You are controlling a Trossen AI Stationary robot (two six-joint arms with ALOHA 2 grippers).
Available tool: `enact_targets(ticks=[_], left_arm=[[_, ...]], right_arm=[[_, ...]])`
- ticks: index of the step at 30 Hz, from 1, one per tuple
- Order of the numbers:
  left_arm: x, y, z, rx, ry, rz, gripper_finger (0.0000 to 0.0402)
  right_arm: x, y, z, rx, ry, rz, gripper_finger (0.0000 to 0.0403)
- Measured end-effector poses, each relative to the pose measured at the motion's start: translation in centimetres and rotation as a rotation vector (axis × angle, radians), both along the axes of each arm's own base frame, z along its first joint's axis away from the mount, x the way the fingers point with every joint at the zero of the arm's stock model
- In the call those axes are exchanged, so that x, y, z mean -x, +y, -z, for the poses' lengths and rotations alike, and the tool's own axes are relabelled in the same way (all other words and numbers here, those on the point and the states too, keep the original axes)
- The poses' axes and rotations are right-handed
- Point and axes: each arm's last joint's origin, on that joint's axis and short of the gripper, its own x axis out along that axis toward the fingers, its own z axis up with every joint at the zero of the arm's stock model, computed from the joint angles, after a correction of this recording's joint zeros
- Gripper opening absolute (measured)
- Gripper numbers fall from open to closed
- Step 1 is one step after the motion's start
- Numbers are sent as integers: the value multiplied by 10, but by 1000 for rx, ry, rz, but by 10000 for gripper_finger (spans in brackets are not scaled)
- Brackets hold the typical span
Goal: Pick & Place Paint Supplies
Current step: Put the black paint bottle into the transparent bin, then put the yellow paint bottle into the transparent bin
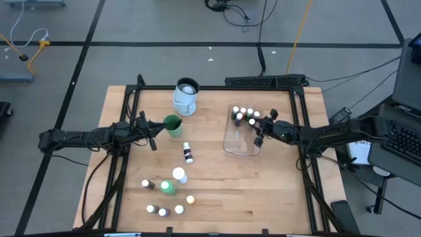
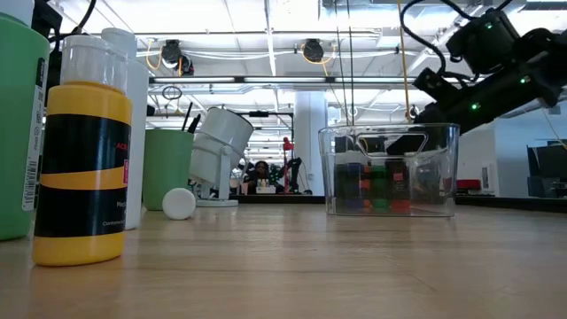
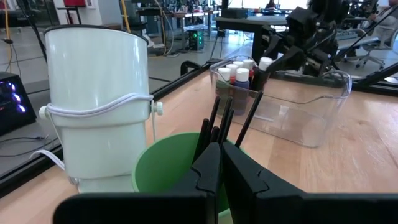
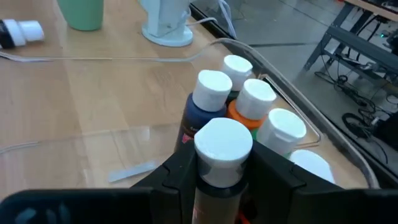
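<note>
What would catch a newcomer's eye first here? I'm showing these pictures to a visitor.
The clear tub on the table's right side, with white-capped bottles clustered at its far end, where the right gripper grips another bottle above them. At the table's left, the left gripper is shut over a green cup holding dark brushes.

White-capped bottles (image 1: 243, 116) stand clustered at centre right; others (image 1: 168, 191) are scattered at lower left of centre; dark brushes (image 3: 217, 121) stand upright.
</note>
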Motion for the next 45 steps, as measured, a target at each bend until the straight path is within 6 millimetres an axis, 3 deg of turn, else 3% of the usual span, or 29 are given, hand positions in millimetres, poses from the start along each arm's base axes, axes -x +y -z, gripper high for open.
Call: enact_targets(ticks=[9, 14, 20, 27, 36, 40, 45], left_arm=[[0, 0, 0, 0, 1, 0, 19], [0, 0, 0, 0, 1, 0, 19], [0, 0, 0, 1, 2, 0, 19], [0, 0, 1, 12, 2, -1, 19], [0, 0, 1, 5, 4, -1, 19], [0, 0, 0, 4, -3, 0, 19], [0, 0, 0, 15, -5, -2, 19]], right_arm=[[-5, -4, 11, -30, 25, 24, 108], [-7, -4, 11, -33, 8, 29, 164], [-9, -4, -1, 18, -84, 14, 227], [-13, 5, -29, 69, -224, -89, 242], [-49, 48, -69, 15, -210, -368, 240], [-81, 83, -80, -24, -193, -545, 240], [-128, 130, -72, -55, -123, -777, 246]])
